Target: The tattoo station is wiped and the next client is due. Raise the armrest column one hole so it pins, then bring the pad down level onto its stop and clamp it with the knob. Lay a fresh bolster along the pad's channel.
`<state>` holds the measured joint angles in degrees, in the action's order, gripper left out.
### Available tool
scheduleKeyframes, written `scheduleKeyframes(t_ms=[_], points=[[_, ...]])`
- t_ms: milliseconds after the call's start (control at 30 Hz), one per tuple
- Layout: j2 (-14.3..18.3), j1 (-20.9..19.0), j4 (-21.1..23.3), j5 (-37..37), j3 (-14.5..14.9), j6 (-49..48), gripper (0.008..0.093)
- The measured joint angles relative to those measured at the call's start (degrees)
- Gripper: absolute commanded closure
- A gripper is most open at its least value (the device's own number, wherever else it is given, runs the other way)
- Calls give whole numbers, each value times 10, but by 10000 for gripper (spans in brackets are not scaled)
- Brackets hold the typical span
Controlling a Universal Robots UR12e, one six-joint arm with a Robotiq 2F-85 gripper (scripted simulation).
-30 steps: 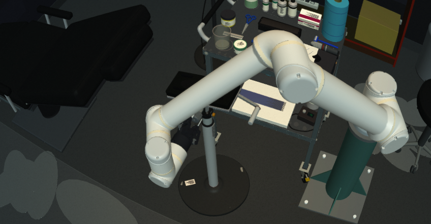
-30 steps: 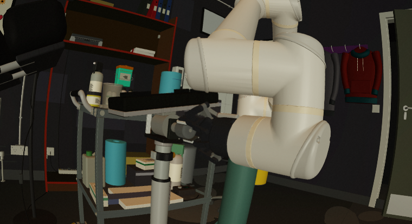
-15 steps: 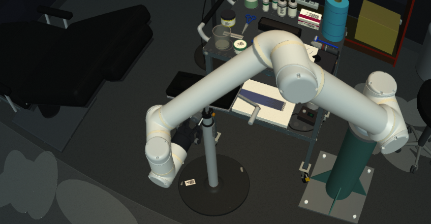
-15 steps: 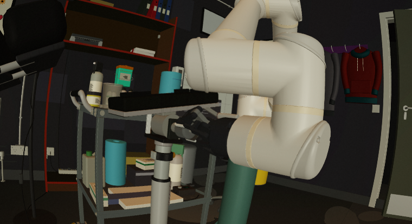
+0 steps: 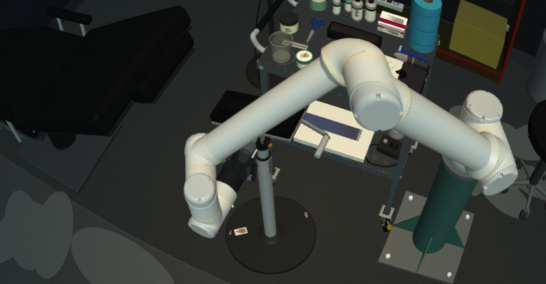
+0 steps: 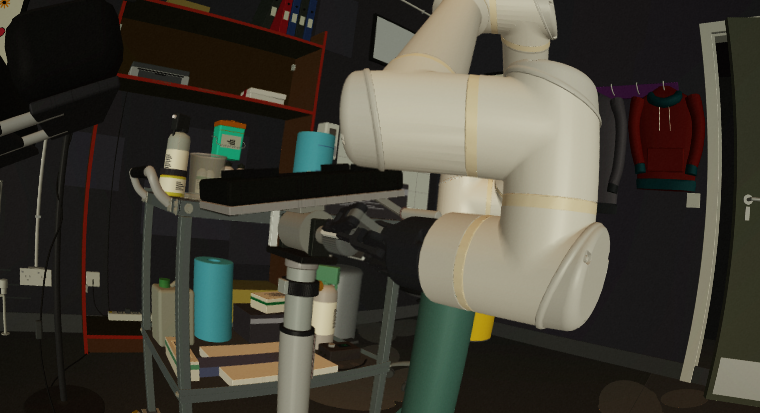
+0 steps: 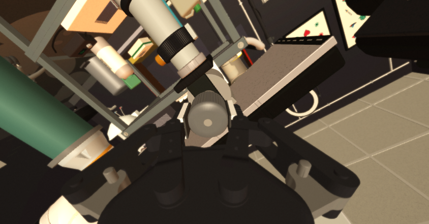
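Note:
The black armrest pad [image 5: 245,109] is largely hidden under my forearm in the side camera; from the second side camera it lies level [image 6: 300,184] on top of the column. The grey column [image 5: 265,189] rises from a round black base. Just under the pad, my gripper [image 7: 207,122] has its fingers clamped on either side of the grey ribbed knob [image 7: 207,118], reaching in from the side [image 6: 340,235]. A grey crank lever's grip sticks out in front of the white board on the cart's lower shelf.
Behind the armrest stands the cart [image 5: 345,47], crowded with bottles, jars, scissors and a blue roll [image 5: 424,21]. A black client chair [image 5: 88,67] fills the left. My green pedestal [image 5: 440,204] stands right of the cart; open floor lies in front.

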<state>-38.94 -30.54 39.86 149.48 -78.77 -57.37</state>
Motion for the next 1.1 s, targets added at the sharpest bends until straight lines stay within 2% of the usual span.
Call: scheduleKeyframes(t_ms=[1100], points=[[0,0,0,0,0,-26,934]])
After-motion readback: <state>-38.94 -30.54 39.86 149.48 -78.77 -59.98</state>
